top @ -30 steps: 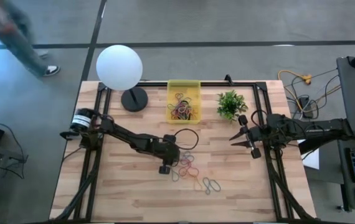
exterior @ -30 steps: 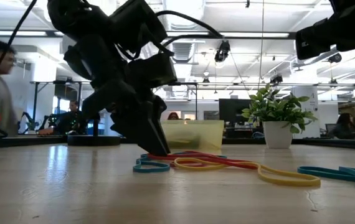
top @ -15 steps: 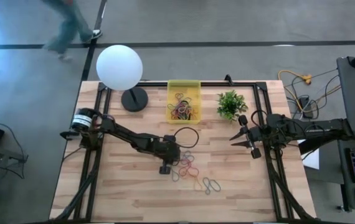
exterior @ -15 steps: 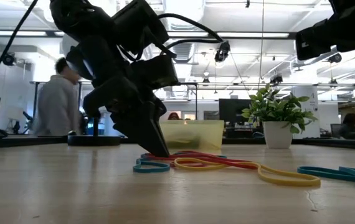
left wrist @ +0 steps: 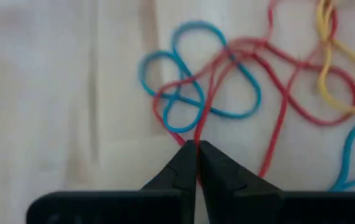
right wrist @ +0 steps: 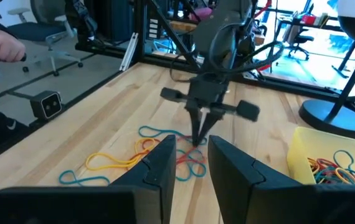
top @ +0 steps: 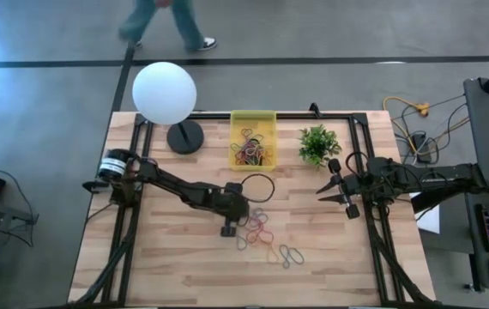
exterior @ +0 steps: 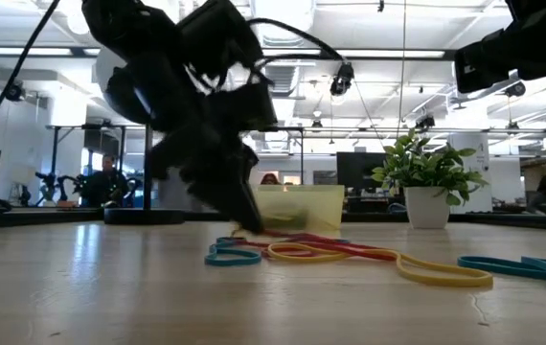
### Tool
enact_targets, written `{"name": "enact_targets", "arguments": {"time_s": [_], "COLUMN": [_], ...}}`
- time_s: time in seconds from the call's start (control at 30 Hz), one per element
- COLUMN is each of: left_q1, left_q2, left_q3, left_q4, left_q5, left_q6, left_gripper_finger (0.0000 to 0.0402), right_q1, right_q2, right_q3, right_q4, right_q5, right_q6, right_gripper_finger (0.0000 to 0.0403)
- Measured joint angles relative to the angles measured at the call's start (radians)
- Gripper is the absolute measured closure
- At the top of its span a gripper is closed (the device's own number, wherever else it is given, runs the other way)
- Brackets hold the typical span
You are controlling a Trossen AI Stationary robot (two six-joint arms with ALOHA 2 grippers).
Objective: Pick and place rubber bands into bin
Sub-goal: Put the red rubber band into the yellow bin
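1. Two arms showed from above: we saw the left gripper (top: 243, 216) down on the loose rubber bands (top: 266, 238) mid-table, the bin (top: 252, 120) beyond holding more.
2. Low view: its tips met the red band (exterior: 326, 247).
3. Left wrist: fingers (left wrist: 184, 163) closed, pinching that band.
4. Right wrist: the right gripper (right wrist: 192, 149) hovered with fingers apart, holding nothing.

Two arms (top: 184, 192), one bin (top: 252, 119), one lamp (top: 165, 93), one plant (top: 317, 143).
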Motion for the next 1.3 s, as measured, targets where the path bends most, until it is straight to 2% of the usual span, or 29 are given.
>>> {"name": "enact_targets", "arguments": {"time_s": [0.3, 0.63, 0.8, 0.87, 0.97, 1.07, 1.13, 1.2, 1.3], "left_q1": [-0.005, -0.007, -0.011, -0.017, -0.018, -0.018, -0.016, -0.013, -0.012], "left_q2": [-0.099, -0.18, -0.201, -0.207, -0.217, -0.219, -0.219, -0.204, -0.201], "left_q3": [0.001, 0.003, 0.002, 0.003, 0.003, -0.003, -0.007, -0.009, -0.03], "left_q4": [0.062, 0.138, 0.22, 0.258, 0.257, 0.25, 0.197, 0.132, 0.073], "left_q5": [-0.019, -0.135, -0.154, -0.122, 0.014, 0.098, 0.18, 0.189, 0.147], "left_q6": [0.052, 0.177, 0.254, 0.283, 0.296, 0.276, 0.238, 0.164, 0.089], "left_gripper_finger": [0.0401, 0.0401, 0.0401, 0.0401, 0.0401, 0.0401, 0.0401, 0.0401, 0.0401], "right_q1": [0.0, 0.0, 0.0, 0.0, 0.0, 0.0, 0.0, 0.0, -0.001], "right_q2": [0.002, 0.001, 0.002, 0.002, 0.002, 0.003, 0.003, 0.003, 0.006], "right_q3": [0.0, 0.0, 0.0, 0.0, 0.0, 0.0, 0.0, 0.0, 0.0], "right_q4": [-0.009, -0.021, -0.027, -0.029, -0.029, -0.029, -0.029, -0.028, -0.026], "right_q5": [0.003, 0.003, 0.003, 0.003, 0.003, 0.003, 0.003, 0.003, 0.003], "right_q6": [-0.004, -0.015, -0.015, -0.016, -0.016, -0.017, -0.017, -0.017, -0.017], "right_gripper_finger": [0.0321, 0.0321, 0.0321, 0.0321, 0.0321, 0.0321, 0.0321, 0.0321, 0.0321]}}
